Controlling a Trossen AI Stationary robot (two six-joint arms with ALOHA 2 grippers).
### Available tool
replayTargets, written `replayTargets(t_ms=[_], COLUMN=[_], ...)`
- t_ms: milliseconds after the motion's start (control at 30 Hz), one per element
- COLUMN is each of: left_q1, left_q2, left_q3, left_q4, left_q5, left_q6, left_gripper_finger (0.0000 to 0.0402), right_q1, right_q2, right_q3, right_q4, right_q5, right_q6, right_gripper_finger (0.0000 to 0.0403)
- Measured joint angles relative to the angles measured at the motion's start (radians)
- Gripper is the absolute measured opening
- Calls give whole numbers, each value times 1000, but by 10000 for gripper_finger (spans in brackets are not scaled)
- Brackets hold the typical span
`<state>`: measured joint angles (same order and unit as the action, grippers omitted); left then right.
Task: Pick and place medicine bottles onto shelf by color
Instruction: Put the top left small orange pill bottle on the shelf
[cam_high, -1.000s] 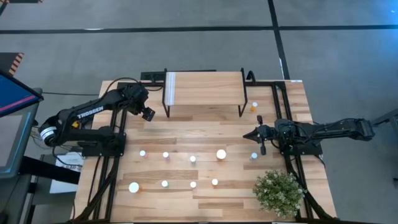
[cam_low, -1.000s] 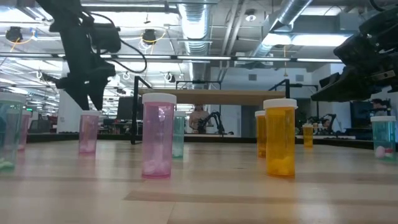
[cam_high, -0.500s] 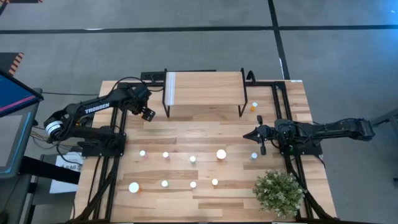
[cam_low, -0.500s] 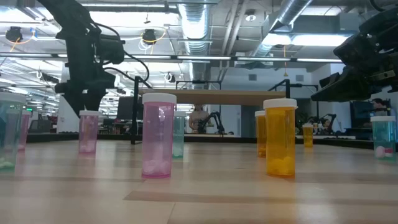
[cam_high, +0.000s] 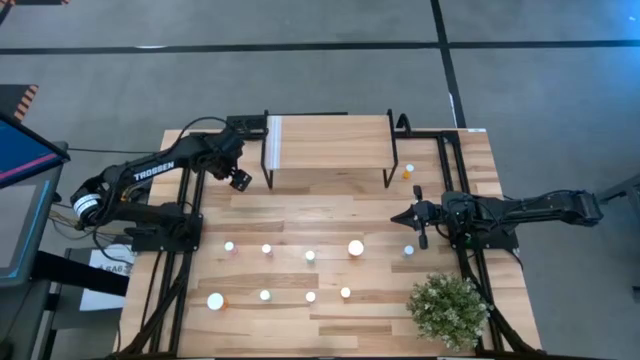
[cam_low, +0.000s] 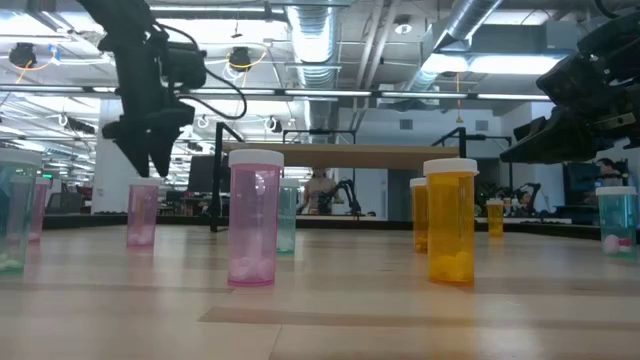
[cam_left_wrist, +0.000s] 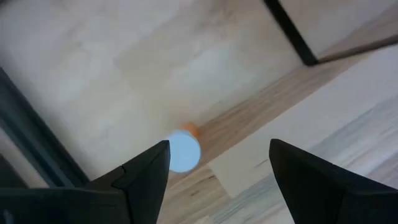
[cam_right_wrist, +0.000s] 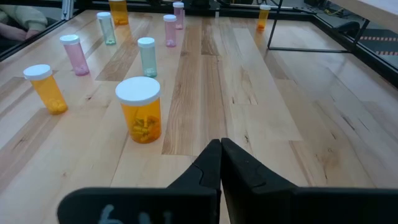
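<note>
Both hands empty: left hand (cam_high: 240, 181) gapes beside shelf (cam_high: 330, 140); right hand (cam_high: 402, 216) seems pinched shut.

Two matte-black jointed arms, the left arm (cam_high: 150, 172) lettered TROSSEN in white, trail looping black cables.

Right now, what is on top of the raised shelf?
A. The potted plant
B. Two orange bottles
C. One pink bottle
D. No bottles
D: from above, the shelf top is bare wood; all the bottles stand on the table, with one orange bottle beside the shelf's legs.
</note>
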<state>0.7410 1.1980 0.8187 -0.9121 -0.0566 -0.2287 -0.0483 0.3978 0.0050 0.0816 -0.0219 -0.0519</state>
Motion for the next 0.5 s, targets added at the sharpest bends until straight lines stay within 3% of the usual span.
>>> replayTargets(t_ms=[267,500], left_q1=[0,23], left_q2=[0,0], left_q3=[21,-33], left_q4=[-52,-28], left_q5=[-64,-72], left_q6=[16,79], left_gripper_finger=[261,261], right_q1=[0,0], right_q2=[0,0], right_q3=[0,0], right_q4=[0,0], right_q5=[0,0], right_q6=[0,0], right_gripper_finger=[33,33])
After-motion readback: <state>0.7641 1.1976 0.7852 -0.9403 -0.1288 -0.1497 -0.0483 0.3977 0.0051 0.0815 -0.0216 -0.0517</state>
